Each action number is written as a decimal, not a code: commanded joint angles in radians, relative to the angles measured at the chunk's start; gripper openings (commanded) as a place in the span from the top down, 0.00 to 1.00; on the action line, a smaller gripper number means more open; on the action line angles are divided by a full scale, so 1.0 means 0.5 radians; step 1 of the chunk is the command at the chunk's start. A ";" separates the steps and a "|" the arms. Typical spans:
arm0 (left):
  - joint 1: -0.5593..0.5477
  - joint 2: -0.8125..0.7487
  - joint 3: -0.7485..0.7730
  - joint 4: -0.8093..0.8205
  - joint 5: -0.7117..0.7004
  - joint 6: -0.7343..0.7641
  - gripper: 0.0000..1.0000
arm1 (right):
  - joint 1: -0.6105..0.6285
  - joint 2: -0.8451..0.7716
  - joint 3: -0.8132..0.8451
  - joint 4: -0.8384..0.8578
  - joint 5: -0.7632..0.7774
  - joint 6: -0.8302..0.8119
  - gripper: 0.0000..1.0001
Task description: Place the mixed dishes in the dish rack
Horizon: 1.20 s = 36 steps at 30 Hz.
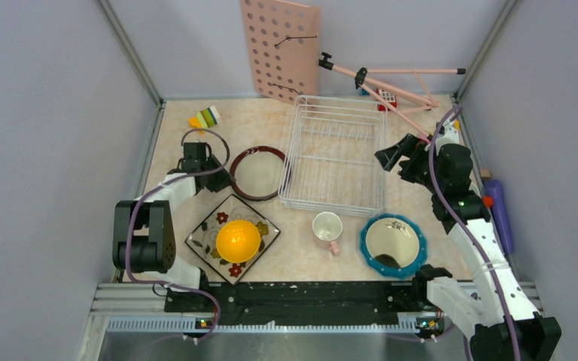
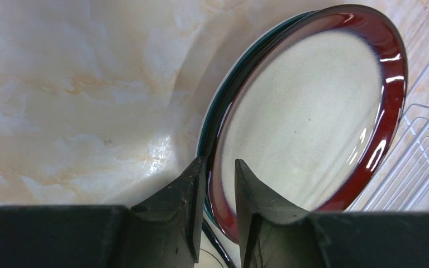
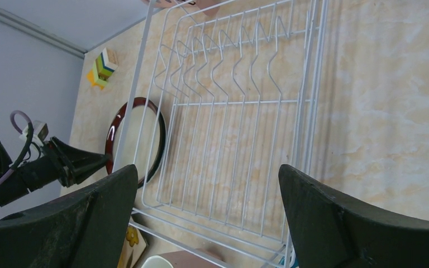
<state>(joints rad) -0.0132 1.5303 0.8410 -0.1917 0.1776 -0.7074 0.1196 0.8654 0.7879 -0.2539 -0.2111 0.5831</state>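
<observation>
Closing on the plate [image 2: 307,123] rim with the left claw [image 2: 219,163].
Right claw [image 3: 206,173] gapes wide, holding nothing; the rack [image 3: 256,101] lies just beyond its fingers.

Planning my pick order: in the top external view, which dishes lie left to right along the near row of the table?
yellow-orange bowl, sitting on the square floral plate → pink cup → teal white-dotted dish
</observation>
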 commanded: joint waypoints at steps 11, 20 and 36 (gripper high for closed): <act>-0.004 0.128 0.055 0.157 0.239 -0.052 0.75 | 0.015 -0.015 0.072 0.036 -0.004 -0.042 0.05; 0.001 0.033 -0.017 0.303 0.332 -0.115 1.00 | 0.014 -0.026 0.072 0.020 0.002 -0.050 0.05; 0.002 -0.379 -0.038 -0.132 -0.323 0.037 1.00 | 0.013 0.062 0.133 -0.099 0.041 -0.119 0.05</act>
<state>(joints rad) -0.0105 1.3899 0.8242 -0.2562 0.1047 -0.7059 0.1196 0.9020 0.8078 -0.3065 -0.1967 0.5396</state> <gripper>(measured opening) 0.019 0.948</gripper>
